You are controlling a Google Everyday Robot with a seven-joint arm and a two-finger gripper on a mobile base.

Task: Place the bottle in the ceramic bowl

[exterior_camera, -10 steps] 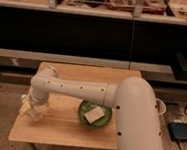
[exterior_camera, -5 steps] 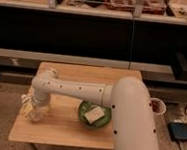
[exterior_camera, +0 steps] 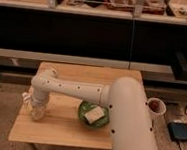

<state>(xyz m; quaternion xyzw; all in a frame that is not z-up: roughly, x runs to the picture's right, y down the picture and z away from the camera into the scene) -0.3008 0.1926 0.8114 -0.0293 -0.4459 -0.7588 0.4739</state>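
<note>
gripper (exterior_camera: pixel 35 108) hanging by the table's (exterior_camera: pixel 61 130) left edge
bottle (exterior_camera: pixel 37 114) is sitting right at it, i'm not able to tell the jaws' state. ceramic bowl (exterior_camera: pixel 84 109) is sitting by the front edge.

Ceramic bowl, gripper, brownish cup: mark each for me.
ceramic bowl (exterior_camera: pixel 82 112), camera view, green left rim.
gripper (exterior_camera: pixel 36 111), camera view, lower tip, left of the ceramic bowl.
brownish cup (exterior_camera: pixel 155 105), camera view, dark inside.

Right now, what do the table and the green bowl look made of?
Table: pale wood, matte, by its warm tan colour. Green bowl: likely glazed ceramic, by its even colour. The gripper is over the table's left end in view, apart from the bowl.
</note>
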